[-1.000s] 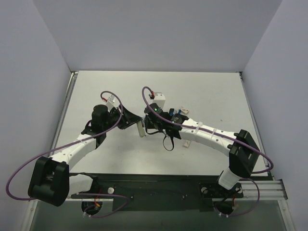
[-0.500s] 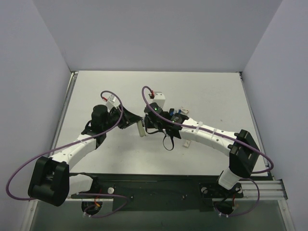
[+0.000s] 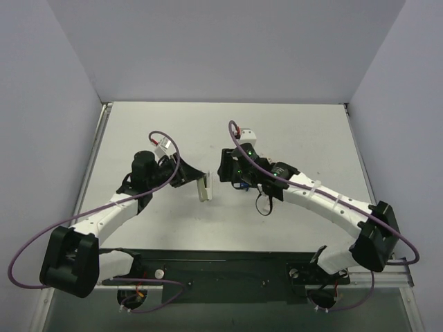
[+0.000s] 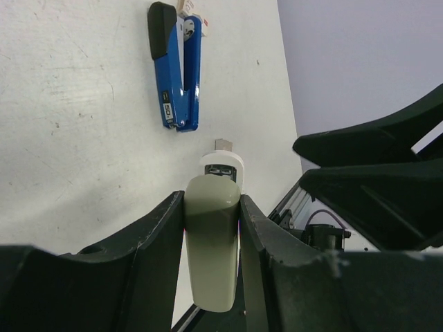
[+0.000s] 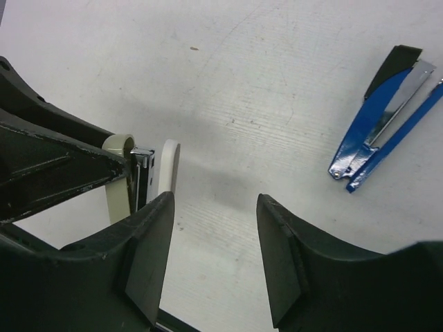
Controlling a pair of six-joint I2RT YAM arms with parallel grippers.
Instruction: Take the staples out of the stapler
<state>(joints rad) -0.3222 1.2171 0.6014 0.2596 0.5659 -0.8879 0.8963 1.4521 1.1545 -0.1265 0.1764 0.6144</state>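
— Where is the stapler [image 5: 377,124]?

— Flat on the bench [image 5: 277,62], lying on its side, with neither arm touching it. It is splayed open at the hinge in a narrow V. The metal rail [image 5: 405,86] shows between the two blue arms, and the dark end [image 5: 391,66] points away from the hinge.

— And the left claw [image 4: 210,202]?

— It is clamped on a pale bar [image 4: 213,242] (beige on one half, white on the other, with a sliver of bright metal between them). The bar pokes out past the tip of the claw. From the left wrist, the stapler lies farther out on the bench beyond it.

— And the right claw [image 5: 216,207]?

— It is spread wide with nothing in its gap. The pale bar, in the left claw's grip, is close beside it on one side. The stapler is well off to the other side.
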